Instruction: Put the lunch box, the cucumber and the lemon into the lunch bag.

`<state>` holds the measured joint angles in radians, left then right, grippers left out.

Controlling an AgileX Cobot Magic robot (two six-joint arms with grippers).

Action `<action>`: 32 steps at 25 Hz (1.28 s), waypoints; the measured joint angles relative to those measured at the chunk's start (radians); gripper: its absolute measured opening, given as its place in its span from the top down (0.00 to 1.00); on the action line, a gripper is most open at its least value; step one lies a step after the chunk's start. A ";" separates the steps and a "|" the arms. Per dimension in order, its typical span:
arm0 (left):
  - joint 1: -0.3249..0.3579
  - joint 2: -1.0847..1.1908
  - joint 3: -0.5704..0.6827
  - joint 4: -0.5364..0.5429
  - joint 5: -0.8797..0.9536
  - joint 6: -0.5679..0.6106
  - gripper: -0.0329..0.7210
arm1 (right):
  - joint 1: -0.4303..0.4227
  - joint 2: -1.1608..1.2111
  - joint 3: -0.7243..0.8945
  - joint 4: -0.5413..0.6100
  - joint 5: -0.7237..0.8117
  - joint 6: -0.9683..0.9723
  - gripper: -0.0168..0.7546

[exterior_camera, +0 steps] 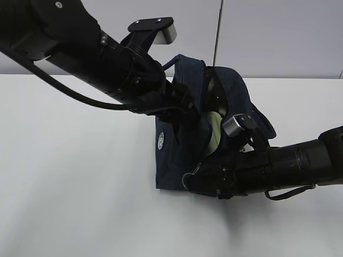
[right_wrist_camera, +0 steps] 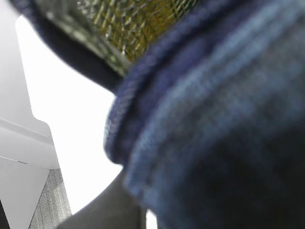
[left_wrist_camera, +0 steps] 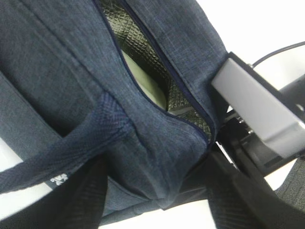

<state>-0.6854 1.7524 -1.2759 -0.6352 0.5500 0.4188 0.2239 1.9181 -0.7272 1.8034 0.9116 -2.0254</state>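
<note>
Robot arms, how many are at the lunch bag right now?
2. One arm reaches in from the upper left to the lunch bag; the other arm comes from the right along the bag's lower right side. Neither gripper's jaws are clearly visible in the exterior view.

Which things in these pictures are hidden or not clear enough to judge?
- Cucumber and lemon: seen in no view; whether inside the lunch bag cannot be told.
- Lunch box: only a pale green strip shows through the bag's opening.
- Left gripper: exterior view, hidden behind arm and bag.
- Right gripper: right wrist view, blurred fabric fills much of the frame.
</note>
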 joint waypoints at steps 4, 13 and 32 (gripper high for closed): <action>0.002 0.019 0.000 0.000 -0.004 -0.002 0.35 | 0.000 0.000 0.000 0.000 0.002 0.002 0.98; 0.002 0.047 0.000 0.000 0.004 -0.003 0.45 | 0.000 0.000 -0.003 -0.003 0.019 0.004 0.98; 0.002 0.047 0.000 0.057 0.007 -0.007 0.96 | 0.000 0.000 -0.003 -0.004 0.105 0.046 0.98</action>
<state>-0.6833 1.7994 -1.2759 -0.5783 0.5570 0.4114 0.2239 1.9181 -0.7304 1.7993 1.0169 -1.9794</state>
